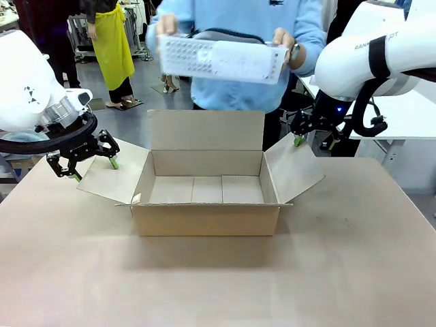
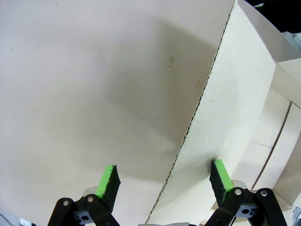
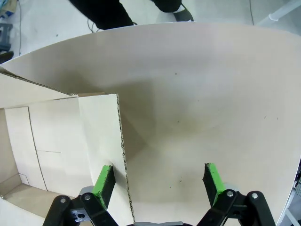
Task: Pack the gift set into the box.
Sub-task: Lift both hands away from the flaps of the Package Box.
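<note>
The box (image 1: 204,219) stands open in the middle of the table, all its flaps spread and its inside bare. Above it a person holds the gift set (image 1: 221,60) in both hands: a white dotted tray with a grey pouch (image 1: 228,35) behind it. My left gripper (image 1: 95,169) is open at the box's left flap (image 2: 225,117), whose edge runs between its fingers (image 2: 109,181). My right gripper (image 1: 315,142) is open at the right flap (image 3: 94,136), with that flap's edge just inside one finger (image 3: 104,181). Neither gripper holds anything.
The beige table (image 1: 218,286) is bare in front of the box and to its sides. The person stands at the far edge, directly behind the box. A white table (image 1: 409,116) stands beyond the right arm.
</note>
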`<control>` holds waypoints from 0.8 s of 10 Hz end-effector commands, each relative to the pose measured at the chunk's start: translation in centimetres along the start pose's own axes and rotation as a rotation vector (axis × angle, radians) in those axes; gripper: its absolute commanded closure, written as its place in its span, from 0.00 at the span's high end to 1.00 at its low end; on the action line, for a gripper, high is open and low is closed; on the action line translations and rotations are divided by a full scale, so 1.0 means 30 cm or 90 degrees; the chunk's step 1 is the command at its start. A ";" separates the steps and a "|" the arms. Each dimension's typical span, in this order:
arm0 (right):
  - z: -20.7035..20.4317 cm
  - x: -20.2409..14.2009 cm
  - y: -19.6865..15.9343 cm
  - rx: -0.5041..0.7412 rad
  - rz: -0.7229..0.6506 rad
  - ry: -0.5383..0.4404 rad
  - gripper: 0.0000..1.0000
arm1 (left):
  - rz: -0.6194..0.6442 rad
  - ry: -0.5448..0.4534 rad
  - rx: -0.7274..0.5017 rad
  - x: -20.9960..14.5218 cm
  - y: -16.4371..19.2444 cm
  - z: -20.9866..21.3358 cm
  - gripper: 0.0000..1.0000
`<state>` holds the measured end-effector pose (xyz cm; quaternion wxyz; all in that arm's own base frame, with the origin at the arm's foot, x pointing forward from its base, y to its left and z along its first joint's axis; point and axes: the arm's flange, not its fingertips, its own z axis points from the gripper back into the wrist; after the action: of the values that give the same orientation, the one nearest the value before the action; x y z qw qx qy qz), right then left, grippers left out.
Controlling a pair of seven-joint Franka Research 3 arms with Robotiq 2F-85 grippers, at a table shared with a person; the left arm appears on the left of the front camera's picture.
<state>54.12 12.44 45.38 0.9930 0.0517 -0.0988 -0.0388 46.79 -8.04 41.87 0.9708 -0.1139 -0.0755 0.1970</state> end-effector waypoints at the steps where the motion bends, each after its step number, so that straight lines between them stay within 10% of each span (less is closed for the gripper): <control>1: 0.005 0.001 0.013 -0.009 -0.009 0.001 1.00 | 0.006 -0.010 0.010 -0.001 -0.002 0.005 1.00; 8: 0.005 0.001 0.013 -0.009 -0.009 0.001 1.00 | 0.006 -0.010 0.010 -0.001 -0.002 0.005 1.00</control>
<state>54.12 12.44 45.38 0.9930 0.0517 -0.0988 -0.0387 46.79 -8.04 41.87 0.9708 -0.1139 -0.0755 0.1970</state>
